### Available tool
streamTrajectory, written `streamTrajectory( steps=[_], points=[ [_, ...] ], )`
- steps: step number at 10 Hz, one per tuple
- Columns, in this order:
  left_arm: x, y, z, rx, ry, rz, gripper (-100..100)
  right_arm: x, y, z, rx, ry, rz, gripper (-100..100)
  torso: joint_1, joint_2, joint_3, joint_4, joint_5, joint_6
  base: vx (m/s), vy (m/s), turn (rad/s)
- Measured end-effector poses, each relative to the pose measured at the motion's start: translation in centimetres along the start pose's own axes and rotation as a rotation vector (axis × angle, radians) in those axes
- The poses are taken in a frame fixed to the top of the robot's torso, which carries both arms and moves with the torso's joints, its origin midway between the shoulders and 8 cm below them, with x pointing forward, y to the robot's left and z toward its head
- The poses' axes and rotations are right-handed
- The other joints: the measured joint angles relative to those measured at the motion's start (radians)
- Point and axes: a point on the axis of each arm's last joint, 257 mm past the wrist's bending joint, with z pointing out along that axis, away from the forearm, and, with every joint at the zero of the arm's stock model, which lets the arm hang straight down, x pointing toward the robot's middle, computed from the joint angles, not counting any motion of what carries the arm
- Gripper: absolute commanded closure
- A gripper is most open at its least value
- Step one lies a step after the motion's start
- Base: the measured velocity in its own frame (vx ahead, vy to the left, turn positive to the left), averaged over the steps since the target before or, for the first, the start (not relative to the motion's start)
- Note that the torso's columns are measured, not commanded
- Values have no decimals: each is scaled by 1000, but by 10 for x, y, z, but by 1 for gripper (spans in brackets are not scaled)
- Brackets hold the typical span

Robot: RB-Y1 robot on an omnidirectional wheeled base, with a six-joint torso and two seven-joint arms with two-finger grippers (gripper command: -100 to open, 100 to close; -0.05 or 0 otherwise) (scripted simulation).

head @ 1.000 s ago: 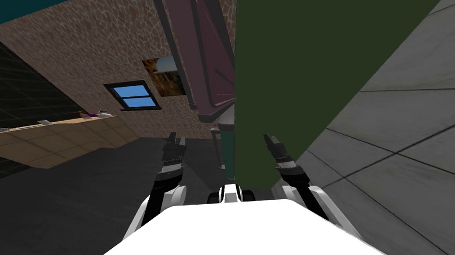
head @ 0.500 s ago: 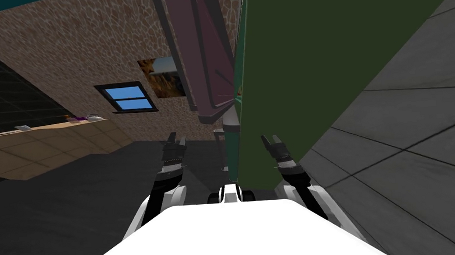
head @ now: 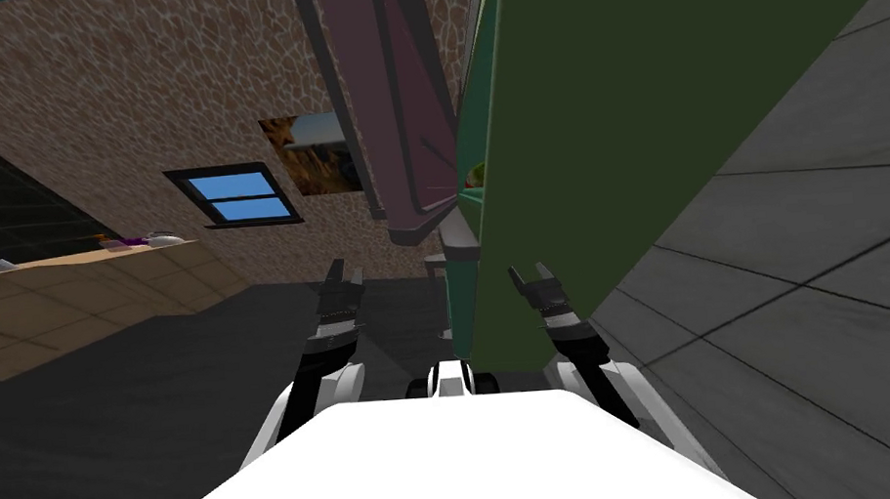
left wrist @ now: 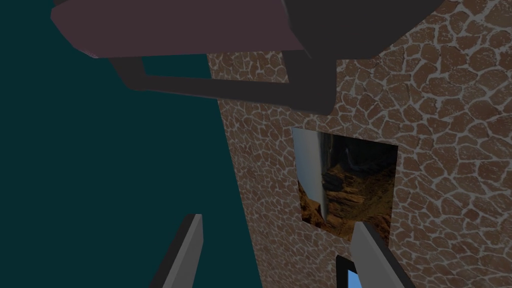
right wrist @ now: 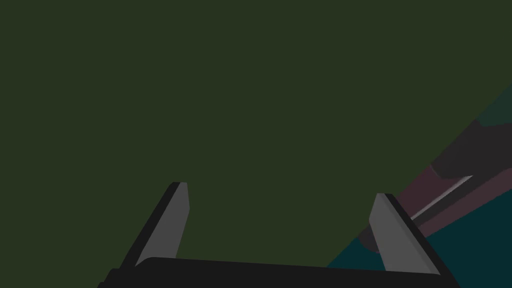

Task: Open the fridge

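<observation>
The right claw (head: pixel 531 273) is open beside the fridge's (head: pixel 638 101) dark green side. The left claw (head: pixel 344 268) is open too, near its maroon door (head: pixel 393 98).

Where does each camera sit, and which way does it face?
Head: on the head, steeply down-forward at green panel, maroon door, wall; left hand, right hand show.
Left wrist: on left hand, facing the wall's picture; open fingers show.
Right wrist: on right hand, facing the green panel; open fingers show.
Head and left wrist share picture and maroon door.
</observation>
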Motion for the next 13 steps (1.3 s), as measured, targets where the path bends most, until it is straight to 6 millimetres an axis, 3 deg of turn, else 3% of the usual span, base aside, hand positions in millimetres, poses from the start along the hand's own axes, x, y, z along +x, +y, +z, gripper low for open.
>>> streamTrajectory(
  steps=[13],
  points=[
    [0, 0, 0, 0, 0, 0, 0, 26, -20, -3, -4, 121, -646, -100, 4, -18, -12, -5, 1, -11, 37, 121, -64]
  ],
)
